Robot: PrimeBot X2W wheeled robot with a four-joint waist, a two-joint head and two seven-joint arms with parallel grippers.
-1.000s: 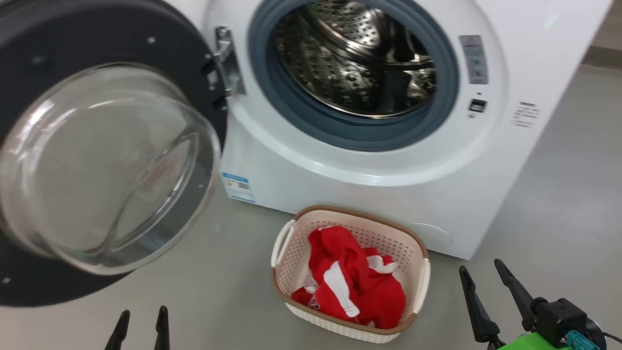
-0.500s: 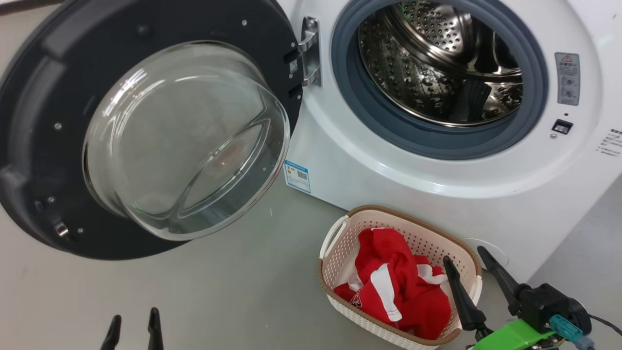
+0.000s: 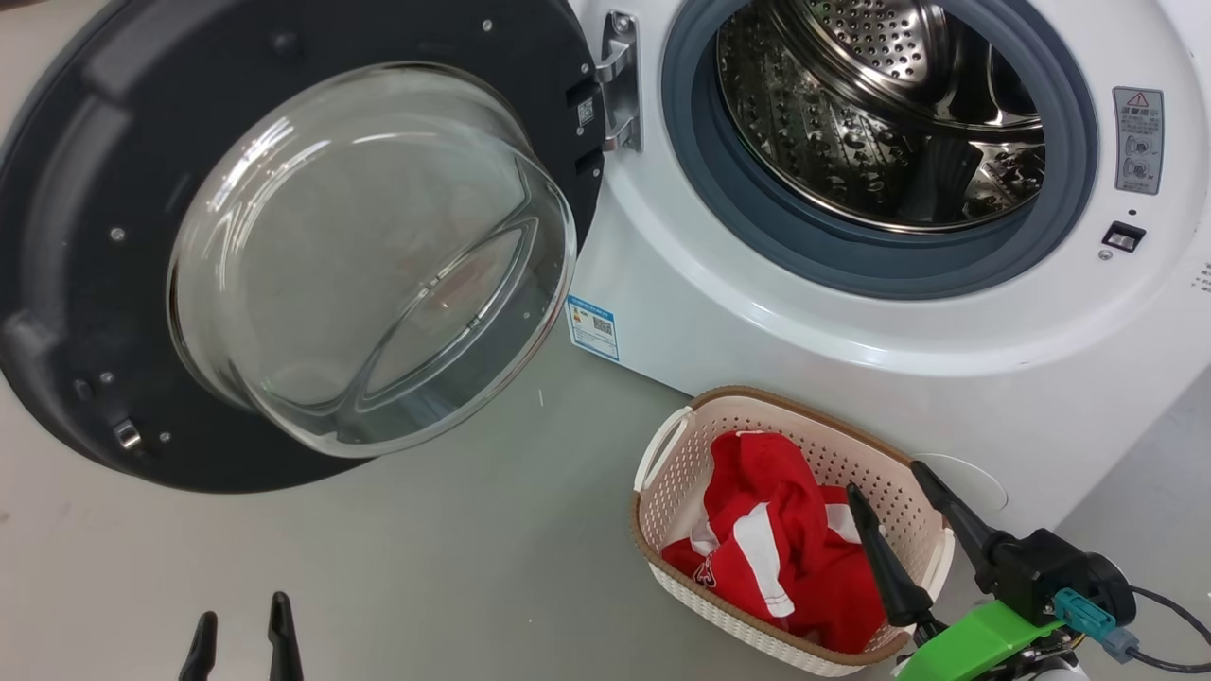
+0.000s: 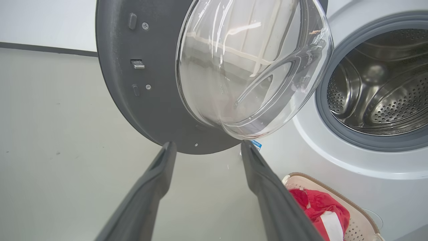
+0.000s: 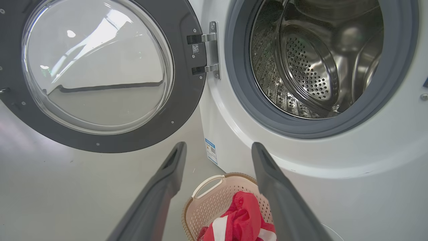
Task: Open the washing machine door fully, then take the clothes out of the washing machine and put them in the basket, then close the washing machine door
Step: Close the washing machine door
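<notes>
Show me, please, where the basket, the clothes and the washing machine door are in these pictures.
basket (image 3: 814, 449): head view, on its bare perforated inner wall.
clothes (image 3: 776, 482): head view, on the red fabric's upper fold.
washing machine door (image 3: 369, 255): head view, on the centre of its glass window.

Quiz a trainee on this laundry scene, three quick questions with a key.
1. True or false: the washing machine door stands open.
2. Where do the clothes lie? A) in the drum B) in the basket C) on the floor
3. Fill in: the left end effector and the right end effector are both ____.
Key: 1 true; 2 B; 3 open.
</notes>
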